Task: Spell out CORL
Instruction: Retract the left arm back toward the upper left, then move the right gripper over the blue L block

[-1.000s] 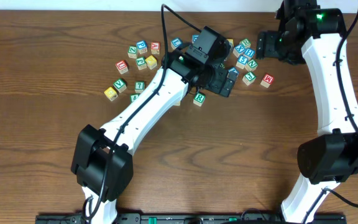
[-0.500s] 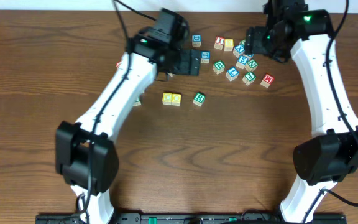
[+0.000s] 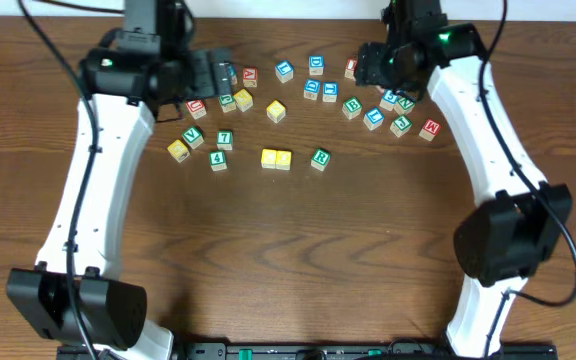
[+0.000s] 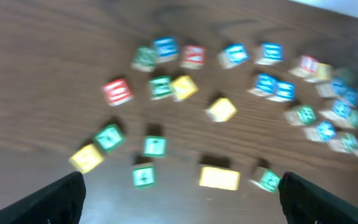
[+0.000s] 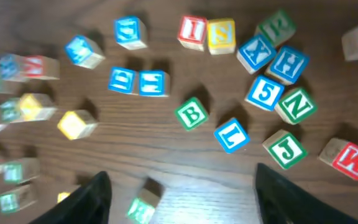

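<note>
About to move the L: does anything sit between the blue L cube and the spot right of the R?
Nothing visible does. Bare table runs from the L cube to the R cube; the green B cube sits beside the L, off that line.

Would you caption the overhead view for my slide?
Two yellow cubes and the R cube lined up; the L cube waits among scattered blocks.

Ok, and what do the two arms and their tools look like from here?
Both arms have white, rounded link shells with bulky black joint housings. The left arm and right arm each trail thin black cables. A green light glows on the right arm's black wrist housing. The left tool and right tool are black, each with two dark matte fingers.
</note>
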